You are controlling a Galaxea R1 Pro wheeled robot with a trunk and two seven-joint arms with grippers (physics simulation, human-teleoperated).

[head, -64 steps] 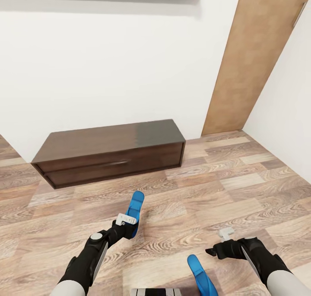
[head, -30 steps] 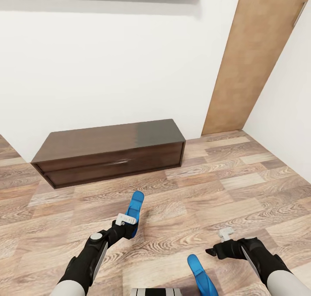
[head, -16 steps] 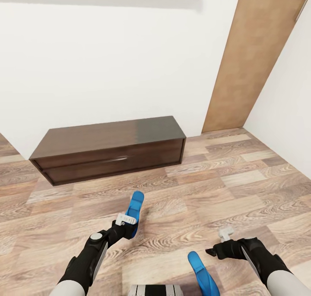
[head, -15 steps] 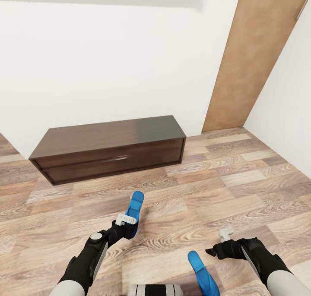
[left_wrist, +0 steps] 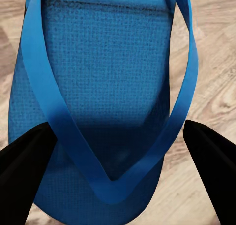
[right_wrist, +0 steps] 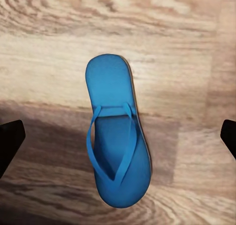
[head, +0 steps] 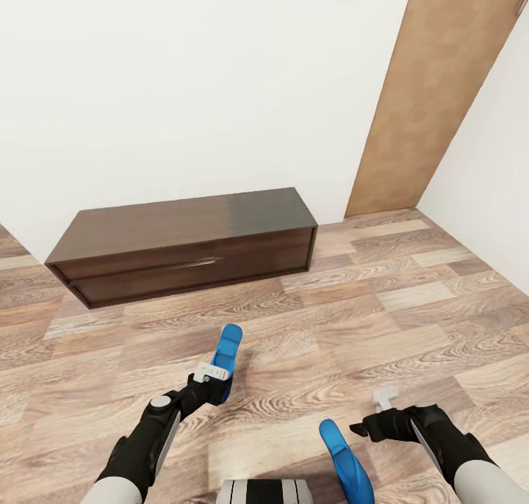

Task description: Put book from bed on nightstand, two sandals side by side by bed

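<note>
Two bright blue sandals are in view, one of them on the wood-plank floor. One sandal (head: 229, 342) (left_wrist: 108, 87) is held off the floor in my left gripper (head: 211, 378) (left_wrist: 117, 127), with a finger on either side of its strap. The other sandal (head: 345, 460) (right_wrist: 115, 151) lies nearer my base, left of my right gripper (head: 369, 420) (right_wrist: 123, 129), which hangs open above it with nothing between its fingers. The book, the bed and the nightstand are out of view.
A long low dark brown bench (head: 184, 243) stands against the white wall ahead. A brown wooden door (head: 441, 85) fills the right corner, with a white wall (head: 492, 195) running along the right. My base (head: 264, 491) shows at the bottom edge.
The whole picture has shifted as the head camera tilted down a little; the bench sits higher in view. Both arms and both sandals keep their places.
</note>
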